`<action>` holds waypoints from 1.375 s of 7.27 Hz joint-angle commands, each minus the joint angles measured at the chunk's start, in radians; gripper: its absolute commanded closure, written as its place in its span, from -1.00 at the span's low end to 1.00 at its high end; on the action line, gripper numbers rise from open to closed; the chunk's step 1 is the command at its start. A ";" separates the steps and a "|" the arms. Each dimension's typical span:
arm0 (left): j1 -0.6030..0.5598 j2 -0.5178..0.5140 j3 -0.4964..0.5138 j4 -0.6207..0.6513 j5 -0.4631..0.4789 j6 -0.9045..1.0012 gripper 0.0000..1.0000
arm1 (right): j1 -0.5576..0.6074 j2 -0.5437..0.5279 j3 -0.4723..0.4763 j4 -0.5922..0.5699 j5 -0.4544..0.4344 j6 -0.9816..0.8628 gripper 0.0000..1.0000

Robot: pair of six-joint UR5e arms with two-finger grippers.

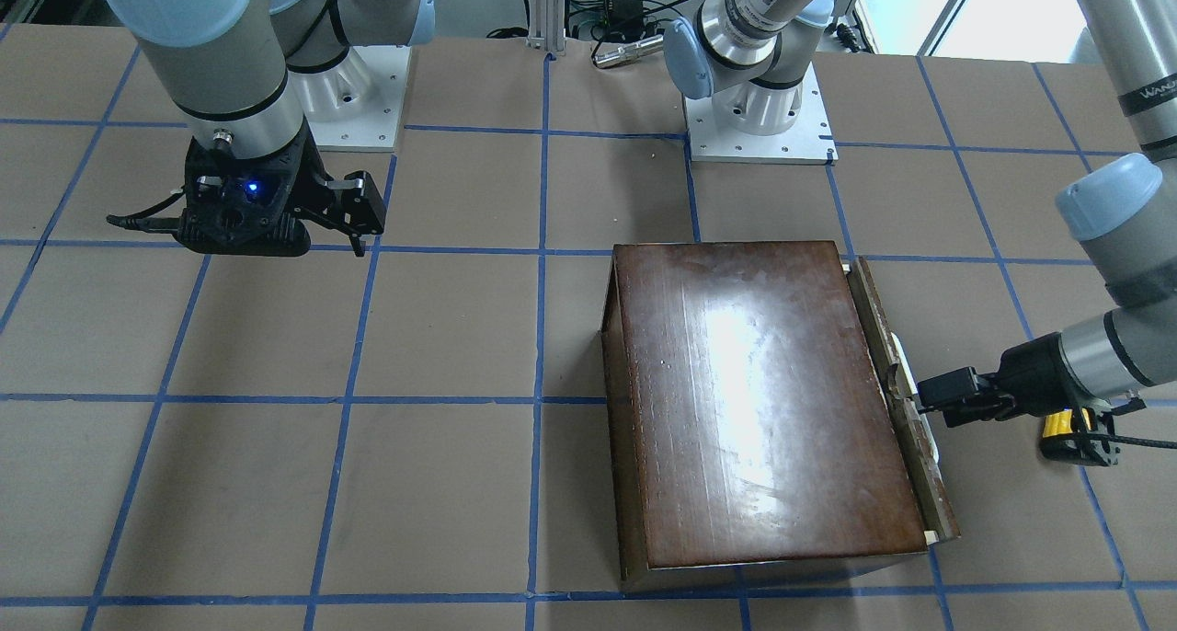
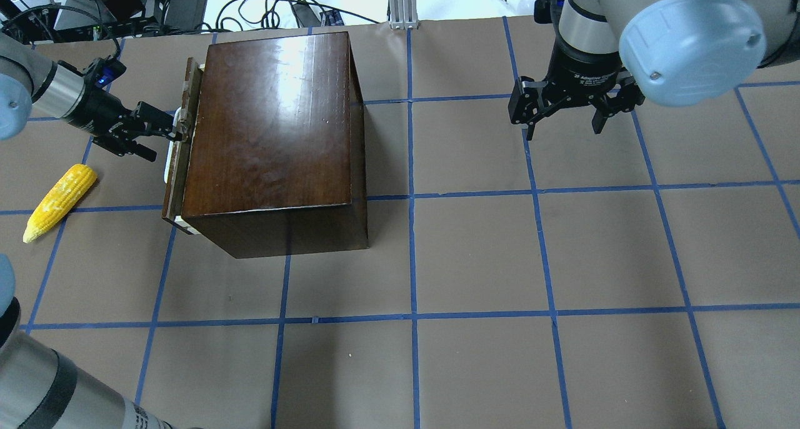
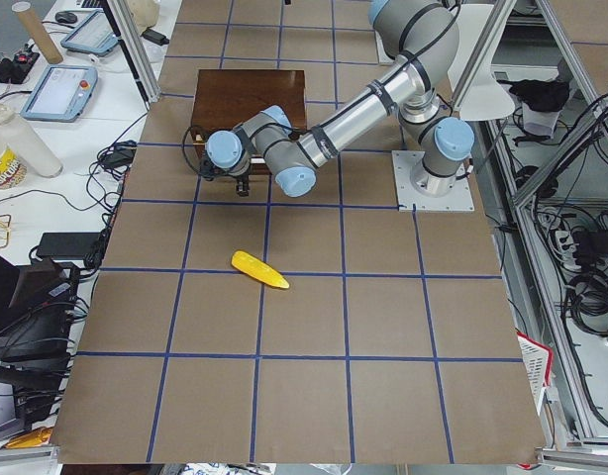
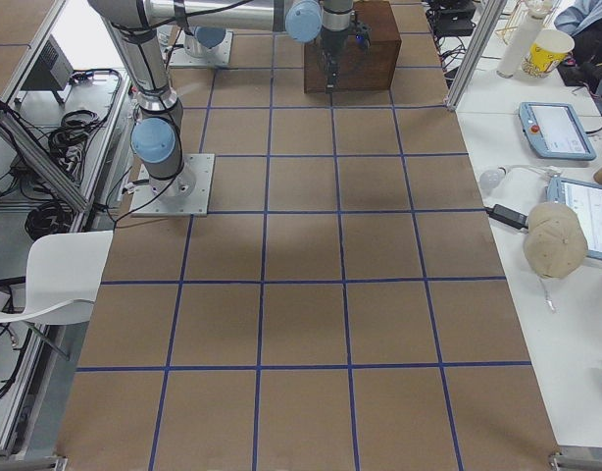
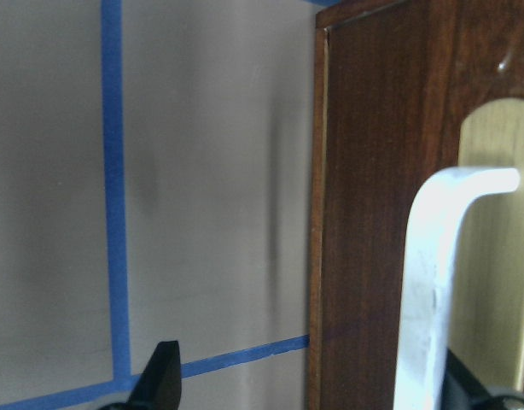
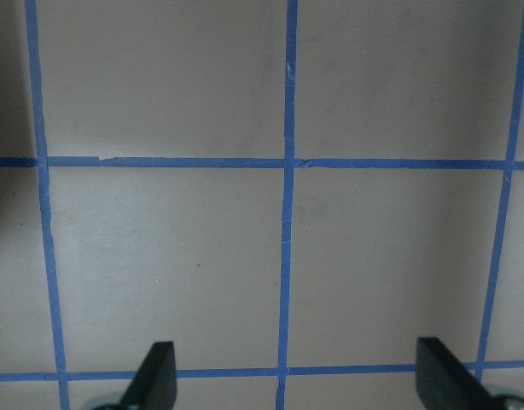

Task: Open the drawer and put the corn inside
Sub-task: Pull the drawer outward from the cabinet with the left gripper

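Observation:
The dark-brown box (image 2: pixel 269 129) stands left of the table's middle. Its drawer front (image 2: pixel 181 141) stands slightly out from the box on the left side, with a white handle (image 5: pixel 428 290). My left gripper (image 2: pixel 164 140) is open and straddles that handle; in the left wrist view (image 5: pixel 317 384) the handle lies right beside one finger. The yellow corn (image 2: pixel 60 201) lies on the table left of the drawer, just beyond my left wrist, and shows partly behind it in the front view (image 1: pixel 1067 424). My right gripper (image 2: pixel 562 126) is open and empty, hovering over the table far to the right.
The table (image 2: pixel 475 247) is brown paper with blue tape grid lines. The two arm bases (image 1: pixel 759 116) are bolted at the robot's side. Cables and equipment (image 2: pixel 125 7) lie past the far edge behind the box.

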 commanded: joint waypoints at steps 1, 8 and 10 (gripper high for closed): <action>0.001 -0.001 0.008 -0.001 0.006 0.001 -0.92 | 0.000 -0.001 0.000 0.001 0.000 0.000 -1.00; 0.002 -0.016 0.042 -0.016 0.020 0.009 -0.92 | 0.000 0.000 0.000 0.001 0.001 0.000 -1.00; 0.039 -0.021 0.043 -0.018 0.026 0.018 -0.92 | 0.000 -0.001 0.000 0.001 0.000 0.000 -1.00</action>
